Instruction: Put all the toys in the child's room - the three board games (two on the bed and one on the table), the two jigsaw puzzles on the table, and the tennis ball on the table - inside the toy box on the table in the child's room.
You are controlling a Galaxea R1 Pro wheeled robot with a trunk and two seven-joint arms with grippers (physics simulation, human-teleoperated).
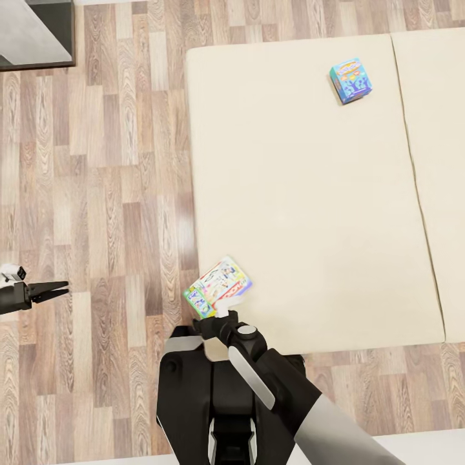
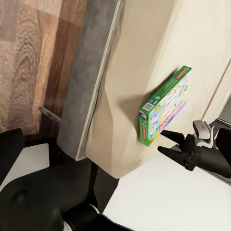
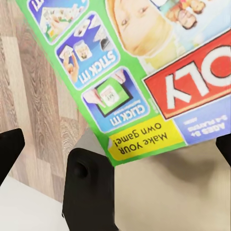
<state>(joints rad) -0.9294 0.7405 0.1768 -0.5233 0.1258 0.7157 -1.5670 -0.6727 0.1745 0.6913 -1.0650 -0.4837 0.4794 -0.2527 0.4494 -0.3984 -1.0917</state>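
Note:
The bed [image 1: 303,194] has a cream two-part mattress. A white board game with green edges [image 1: 217,287] lies flat near its closest corner. It is seen side-on in the left wrist view [image 2: 163,106] and close up in the right wrist view [image 3: 144,62]. My right gripper [image 1: 223,310] is open at the box's near end, its fingertips [image 2: 169,136] just short of it. A small teal-blue board game [image 1: 352,81] sits farther up the mattress. Over the floor at the left, my left gripper [image 1: 51,290] is open and holds nothing.
Wood-plank floor [image 1: 97,194] runs along the bed's left side. A dark grey piece of furniture [image 1: 35,32] stands at the far left corner. The bed's dark grey frame [image 2: 91,72] shows under the mattress edge. My trunk [image 1: 213,400] stands against the bed's near corner.

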